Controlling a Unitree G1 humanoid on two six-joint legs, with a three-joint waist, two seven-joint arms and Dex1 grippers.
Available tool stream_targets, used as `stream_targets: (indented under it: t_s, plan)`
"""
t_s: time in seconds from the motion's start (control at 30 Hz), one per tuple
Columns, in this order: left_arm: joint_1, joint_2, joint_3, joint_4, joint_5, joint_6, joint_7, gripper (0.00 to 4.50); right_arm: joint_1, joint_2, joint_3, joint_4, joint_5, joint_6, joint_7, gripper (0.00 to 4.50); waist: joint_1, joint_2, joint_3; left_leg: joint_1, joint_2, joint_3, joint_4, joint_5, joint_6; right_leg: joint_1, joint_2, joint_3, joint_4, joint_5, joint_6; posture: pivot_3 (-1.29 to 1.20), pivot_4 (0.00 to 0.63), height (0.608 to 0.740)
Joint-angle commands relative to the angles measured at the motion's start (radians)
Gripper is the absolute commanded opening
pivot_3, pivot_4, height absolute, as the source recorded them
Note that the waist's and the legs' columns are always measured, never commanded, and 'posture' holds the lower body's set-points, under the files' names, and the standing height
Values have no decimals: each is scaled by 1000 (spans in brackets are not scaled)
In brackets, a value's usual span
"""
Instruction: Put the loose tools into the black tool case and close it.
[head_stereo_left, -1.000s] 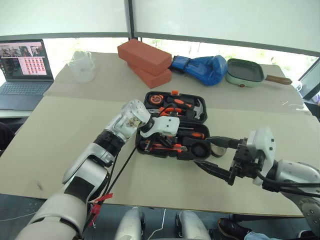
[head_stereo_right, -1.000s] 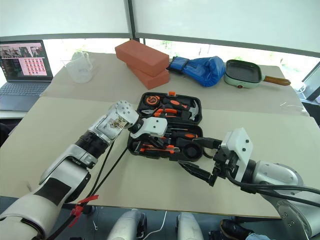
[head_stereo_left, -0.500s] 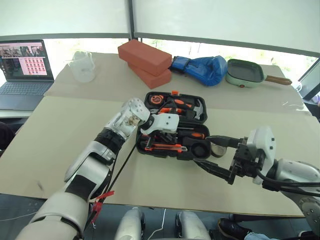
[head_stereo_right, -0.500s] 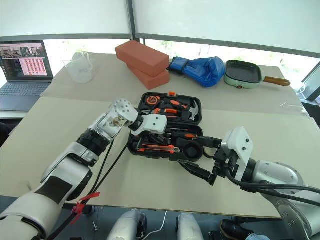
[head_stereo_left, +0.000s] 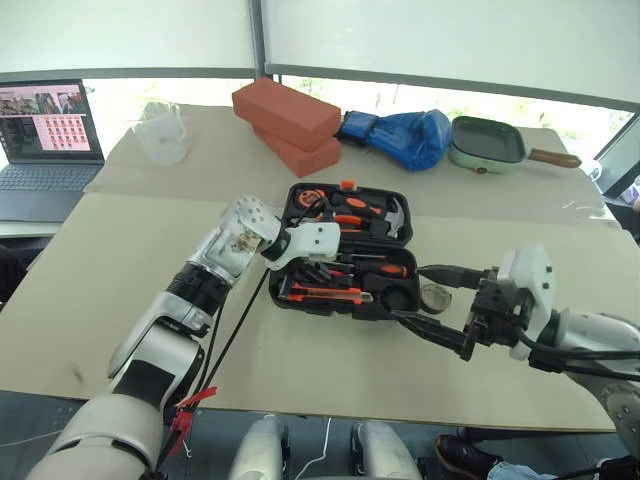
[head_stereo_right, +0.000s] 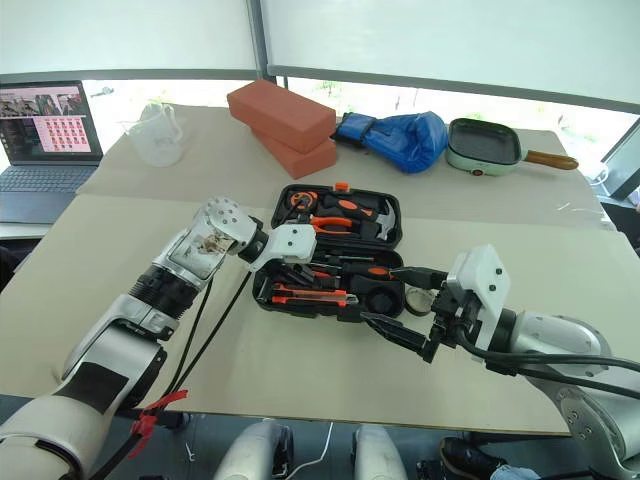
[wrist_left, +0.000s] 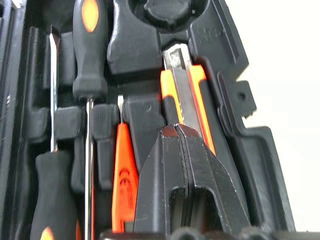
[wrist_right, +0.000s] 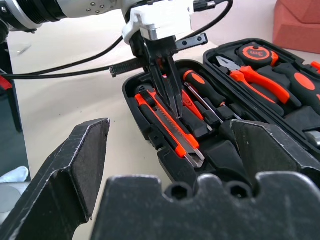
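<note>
Two bricks (head_stereo_left: 288, 122), blue boxing glove (head_stereo_left: 405, 136), green pan (head_stereo_left: 488, 143) behind open tool case (head_stereo_left: 345, 250)

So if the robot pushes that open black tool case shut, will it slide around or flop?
The black tool case looks like rigid moulded plastic, so probably no flopping. Full of tools such as the utility knife, it seems fairly heavy, yet on the smooth table it might still slide.

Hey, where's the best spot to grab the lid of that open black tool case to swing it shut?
Probably the far rim of the black moulded-plastic tool case's lid, by the small orange latch, coming from the bricks' side: the lid lies flat open, hinged along the middle.
</note>
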Motion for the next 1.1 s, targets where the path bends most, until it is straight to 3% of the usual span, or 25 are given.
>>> stream_targets:
  t_s: [0.03,0.3,0.43,0.57,0.6,0.73,0.9,1.1]
  plan:
    - [12,-13,-42,21,60,-75,52,28,-34,-4,-4,-9,11,-4,0,4500,4,0,0,0,0,0,0,0,0,0,0,0,0,0,0,0,150,738]
    - [13,-30,-37,74,75,-113,84,28,-28,-7,-25,-16,30,5,-7,4500,18,0,0,3,0,-1,1,0,1,6,-2,-1,-2,1,1,0,150,738]
    - [13,-13,80,-21,-63,12,40,28,-1,-31,-55,-2,5,-1,8,4500,15,0,0,5,0,-1,1,0,2,10,-1,-1,-3,1,1,0,150,738]
    - [40,90,277,-257,-308,283,-32,789,103,-84,-190,38,4,14,68,4500,0,0,0,-3,1,-1,1,0,2,-1,-1,0,0,1,1,0,150,738]
    - [48,128,333,-314,-372,360,-41,1342,150,-97,-238,53,-5,15,100,4500,-1,0,0,-4,1,-1,1,0,2,-3,-1,0,0,1,1,0,150,738]
    - [109,248,476,-437,-524,540,-32,2663,296,-125,-383,109,-36,4,206,4500,-4,1,0,-3,2,-2,-1,0,2,-1,0,0,0,0,1,0,150,738]
    - [336,420,643,-673,-641,661,10,4403,445,-183,-494,243,-147,-61,395,4500,-13,3,-1,2,2,1,-3,0,2,2,-1,1,-2,0,1,0,150,738]
    - [446,408,737,-861,-765,755,184,4460,327,-253,-349,360,-224,-144,468,4500,-6,2,0,3,2,0,-2,1,1,3,-2,1,-2,0,1,0,150,738]
